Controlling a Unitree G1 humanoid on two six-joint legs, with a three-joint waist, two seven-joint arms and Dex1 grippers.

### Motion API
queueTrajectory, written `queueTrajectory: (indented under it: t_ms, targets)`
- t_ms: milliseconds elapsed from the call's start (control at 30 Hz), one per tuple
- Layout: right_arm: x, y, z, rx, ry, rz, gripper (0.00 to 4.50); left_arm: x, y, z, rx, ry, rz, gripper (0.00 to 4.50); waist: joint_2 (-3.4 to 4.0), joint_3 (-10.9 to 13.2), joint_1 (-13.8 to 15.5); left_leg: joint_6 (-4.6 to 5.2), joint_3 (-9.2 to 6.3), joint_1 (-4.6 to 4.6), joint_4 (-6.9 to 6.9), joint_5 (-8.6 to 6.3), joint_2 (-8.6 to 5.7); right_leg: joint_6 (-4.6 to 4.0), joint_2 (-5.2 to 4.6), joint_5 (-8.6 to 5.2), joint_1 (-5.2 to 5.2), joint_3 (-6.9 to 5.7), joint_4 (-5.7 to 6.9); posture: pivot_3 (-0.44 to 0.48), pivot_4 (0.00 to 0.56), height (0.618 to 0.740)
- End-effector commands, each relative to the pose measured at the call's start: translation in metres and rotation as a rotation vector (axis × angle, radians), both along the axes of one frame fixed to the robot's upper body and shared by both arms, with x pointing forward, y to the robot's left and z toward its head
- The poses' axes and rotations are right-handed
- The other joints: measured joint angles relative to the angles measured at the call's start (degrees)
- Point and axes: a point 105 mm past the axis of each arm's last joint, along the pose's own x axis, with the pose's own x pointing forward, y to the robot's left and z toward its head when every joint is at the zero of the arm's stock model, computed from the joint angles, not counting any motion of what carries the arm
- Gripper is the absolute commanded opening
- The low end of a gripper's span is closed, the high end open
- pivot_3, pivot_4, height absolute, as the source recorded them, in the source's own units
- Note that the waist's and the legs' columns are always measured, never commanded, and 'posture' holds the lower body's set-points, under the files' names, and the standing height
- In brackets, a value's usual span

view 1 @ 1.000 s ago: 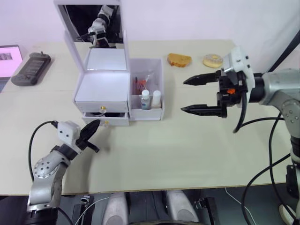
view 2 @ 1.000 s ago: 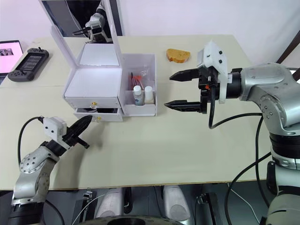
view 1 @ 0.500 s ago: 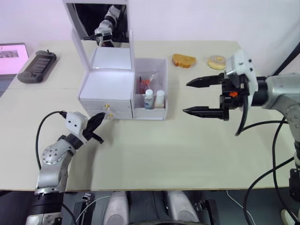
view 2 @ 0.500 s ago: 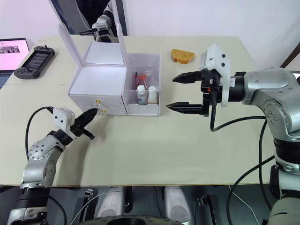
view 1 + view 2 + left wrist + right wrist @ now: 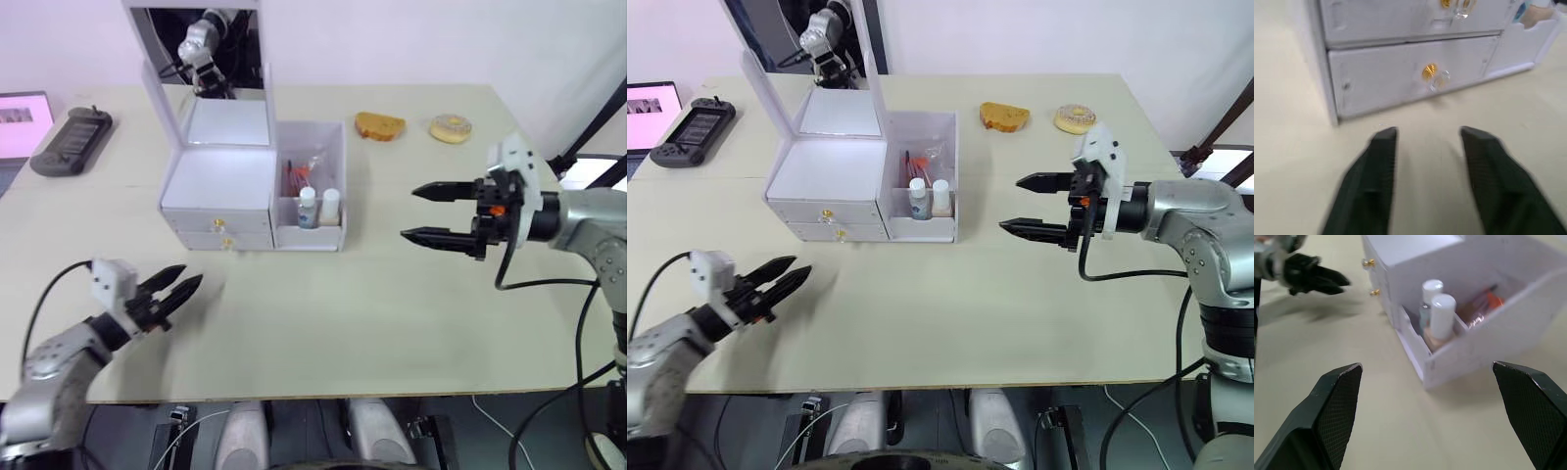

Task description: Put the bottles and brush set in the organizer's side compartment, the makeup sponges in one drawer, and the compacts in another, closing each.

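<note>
One white box [image 5: 217, 191] with two drawers [image 5: 219, 232], two bottles [image 5: 317, 207], one pack of brushes [image 5: 297, 174], two snacks [image 5: 377, 125], one game pad [image 5: 71, 142].

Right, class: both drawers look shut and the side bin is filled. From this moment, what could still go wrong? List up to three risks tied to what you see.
1. The open left claw hovers low in front of the lower drawer; moving forward could catch its gold knob and nudge the organizer.
2. The bottles stand upright in the side compartment; a bump might tip them.
3. The wide-open right claw is level with that bin, so an inward swing might strike it.
</note>
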Motion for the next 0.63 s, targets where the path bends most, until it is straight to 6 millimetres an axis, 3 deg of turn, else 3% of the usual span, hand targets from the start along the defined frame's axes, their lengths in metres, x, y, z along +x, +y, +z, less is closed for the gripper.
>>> queueTrajectory:
  t_ms: [33, 67, 200, 333, 433, 633]
  targets:
    - [0.007, -0.018, 0.001, 0.071, -0.012, -0.07, 4.5, -0.009, 0.015, 0.023, 0.017, -0.022, -0.009, 3.94, 0.0, 0.0, 0.1, 0.0, 0.0, 0.03, 0.02, 0.0, 0.0, -0.01, -0.01, -0.01, 0.03, 0.0, -0.01, 0.0, 0.15, 0.74]
    - [0.008, -0.024, -0.003, 0.072, -0.006, -0.089, 4.5, -0.011, 0.022, 0.026, 0.022, -0.012, 0.004, 4.45, 0.0, 0.0, 0.2, -0.01, 0.01, 0.04, 0.03, 0.0, -0.01, -0.02, -0.03, -0.01, 0.06, 0.0, -0.04, 0.0, 0.15, 0.74]
    - [0.011, -0.05, -0.022, 0.068, 0.006, -0.167, 4.5, -0.016, 0.047, 0.03, 0.12, 0.051, 0.066, 4.45, -0.01, 0.0, 0.1, -0.01, 0.06, -0.04, 0.01, 0.0, -0.04, -0.02, -0.09, -0.01, 0.04, 0.01, -0.18, 0.0, 0.15, 0.74]
    - [0.009, -0.077, -0.04, 0.092, 0.001, -0.259, 4.5, -0.01, 0.08, 0.05, 0.155, -0.003, 0.217, 4.45, 0.0, 0.0, 0.2, -0.01, 0.09, -0.07, -0.08, 0.0, -0.03, 0.01, -0.07, -0.03, -0.01, 0.01, -0.19, 0.0, 0.15, 0.74]
    - [0.008, -0.095, -0.054, 0.081, -0.033, -0.345, 4.5, -0.006, 0.1, 0.047, 0.328, 0.032, 0.308, 4.45, 0.0, 0.0, 0.1, -0.01, 0.08, -0.02, -0.05, 0.0, -0.03, 0.01, -0.04, -0.02, 0.0, 0.01, -0.11, 0.0, 0.15, 0.74]
    - [0.01, -0.104, -0.066, 0.022, -0.15, -0.428, 4.5, -0.001, 0.095, 0.048, 0.323, 0.05, 0.24, 4.45, 0.02, 0.0, -0.5, -0.02, 0.1, 0.03, -0.08, 0.0, -0.03, 0.01, -0.03, -0.02, 0.02, 0.03, -0.12, 0.0, 0.15, 0.74]
